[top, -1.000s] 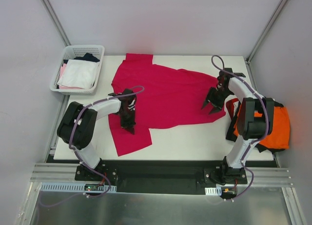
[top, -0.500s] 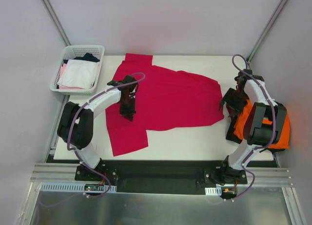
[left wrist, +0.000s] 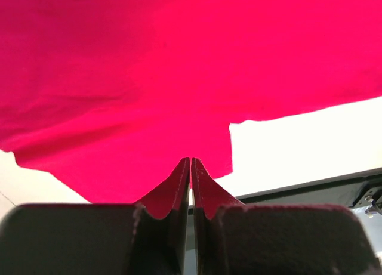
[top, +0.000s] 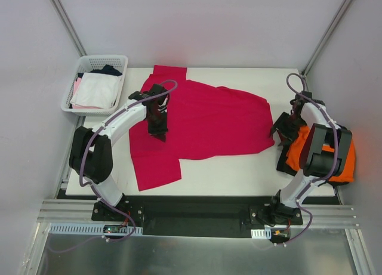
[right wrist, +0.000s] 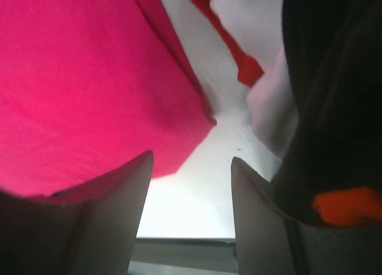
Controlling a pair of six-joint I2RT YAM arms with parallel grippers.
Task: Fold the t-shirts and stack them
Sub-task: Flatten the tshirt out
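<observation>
Two things have changed in the last second; I give them to you from left to right. The white basket at the far left corner, with its own garments, is not part of this.

Your left claw has moved away from the near edge of the desk, going up along the left part of the crimson t-shirt. Its fingers are pressed together. In the wrist view I cannot tell whether a thin fold of cloth is caught between them or whether they only hang above the fabric.

The crimson t-shirt lies spread over the middle of the desk, one sleeve toward the far edge and one flap toward the near left. It is not yet folded.

Your right claw was on the right side of this t-shirt a second ago. Now it has left the cloth and hangs just beside the right hem, fingers spread and with nothing between them. Beside it, at the right edge of the desk, the orange t-shirt and the black t-shirt wait in a heap.

I judge that the flattening is almost finished and that the first fold has not started.
</observation>
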